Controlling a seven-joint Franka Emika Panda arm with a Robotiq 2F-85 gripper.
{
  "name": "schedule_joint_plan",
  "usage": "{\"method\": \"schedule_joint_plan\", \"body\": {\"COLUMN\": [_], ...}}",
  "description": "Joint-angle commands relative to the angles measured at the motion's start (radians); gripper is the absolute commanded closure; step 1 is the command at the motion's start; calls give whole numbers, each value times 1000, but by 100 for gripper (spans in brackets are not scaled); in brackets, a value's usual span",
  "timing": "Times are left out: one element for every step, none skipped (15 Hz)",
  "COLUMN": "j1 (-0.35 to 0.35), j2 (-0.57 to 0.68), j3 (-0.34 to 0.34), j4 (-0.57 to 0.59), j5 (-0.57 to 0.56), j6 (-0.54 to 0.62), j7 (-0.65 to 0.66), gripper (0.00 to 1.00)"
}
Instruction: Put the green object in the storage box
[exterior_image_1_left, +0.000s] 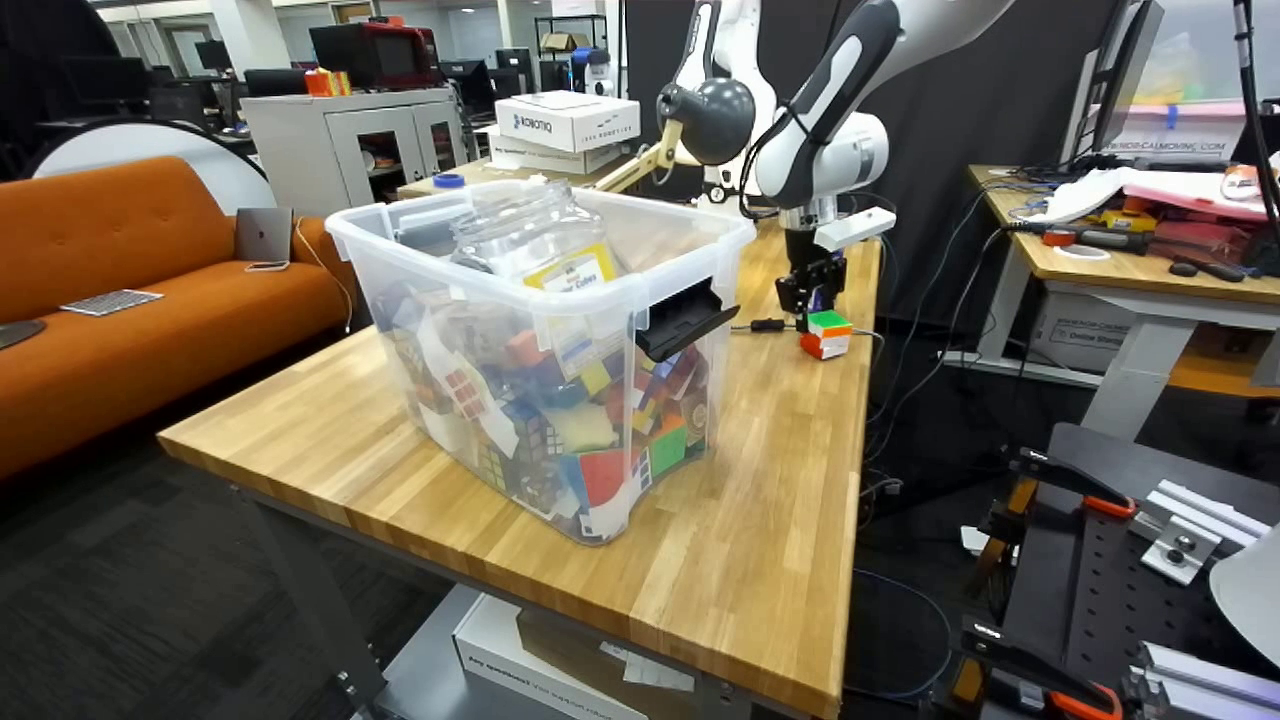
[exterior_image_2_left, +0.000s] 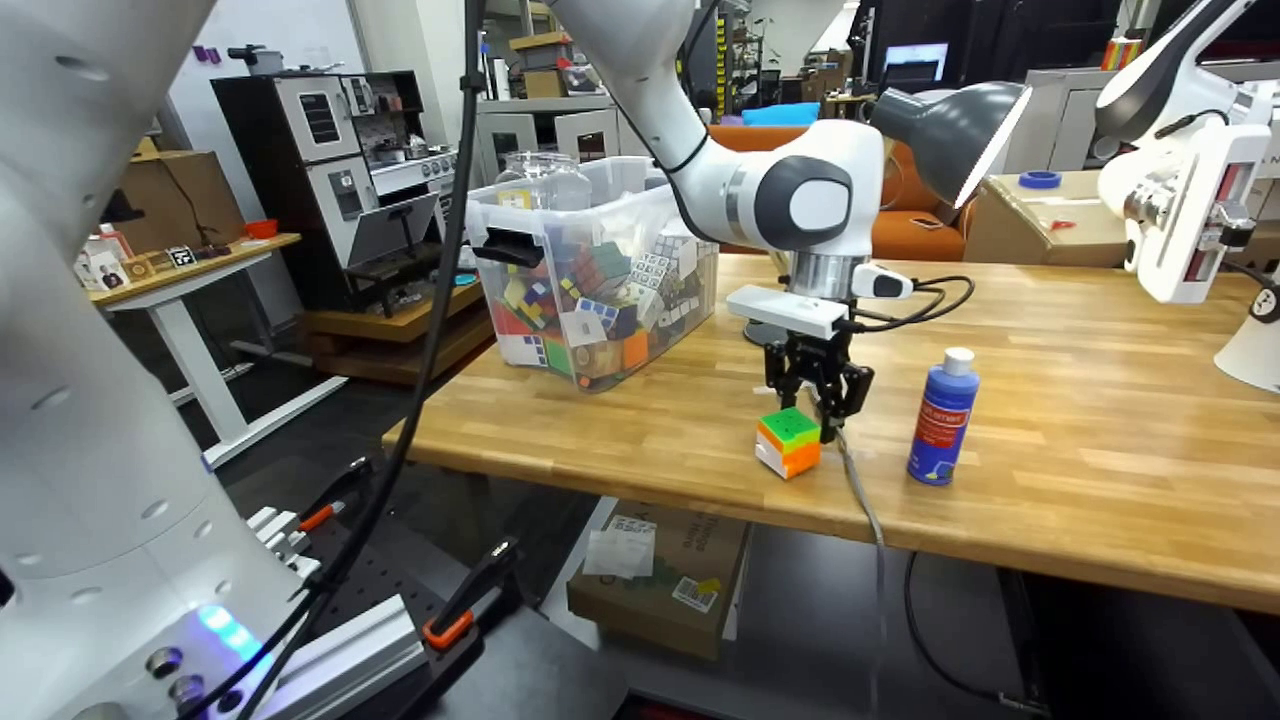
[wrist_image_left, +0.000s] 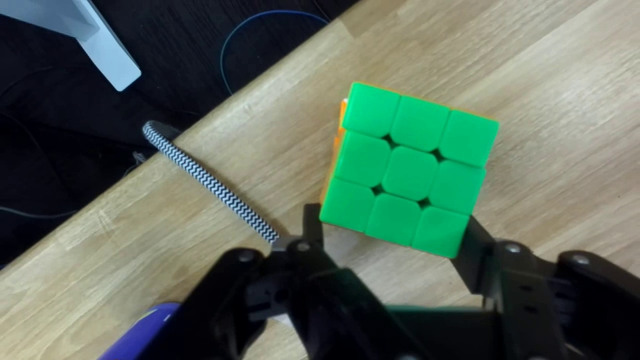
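Note:
The green object is a small puzzle cube with a green top face, standing on the wooden table; it shows in both exterior views (exterior_image_1_left: 827, 334) (exterior_image_2_left: 788, 444) and in the wrist view (wrist_image_left: 412, 170). Orange and white show on its sides. My gripper (wrist_image_left: 390, 225) points down at the cube, with its fingers apart at the two sides of the cube's near end; it also shows in an exterior view (exterior_image_2_left: 808, 412). The cube sits slightly turned between the fingers. The right fingertip is partly hidden by the cube. The storage box, a see-through tub (exterior_image_1_left: 430, 262) (exterior_image_2_left: 600, 215), stands on the same table.
The box holds many cubes and a clear jar (exterior_image_1_left: 545, 245). A blue bottle (exterior_image_2_left: 940, 425) stands beside the gripper. A braided cable (wrist_image_left: 210, 185) runs over the table edge close to the cube. A grey lamp (exterior_image_2_left: 945, 140) and another white arm (exterior_image_2_left: 1200, 180) stand behind.

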Motion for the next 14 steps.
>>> {"method": "schedule_joint_plan", "body": {"j1": [-5, -1, 2, 7, 20, 30, 46, 58, 66, 76, 84, 92, 102, 114], "j2": [-4, -18, -46, -73, -119, -159, -212, -259, -306, -348, -388, -429, -469, -505], "j3": [9, 8, 11, 12, 6, 2, -8, -12, -12, -11, -9, -3, 0, 4], "j4": [18, 6, -19, -40, -78, -106, -144, -173, -201, -223, -248, -272, -295, -313], "j5": [-21, -26, -27, -30, -42, -56, -77, -98, -117, -134, -149, -156, -164, -174], "j6": [-25, -15, -9, -3, 14, 27, 47, 55, 64, 64, 64, 65, 70, 75], "j7": [29, 29, 21, 16, 19, 21, 32, 40, 47, 59, 70, 79, 90, 100], "gripper": [63, 63, 63, 63, 63, 63, 63, 63, 63, 63, 63, 63, 63, 63]}}
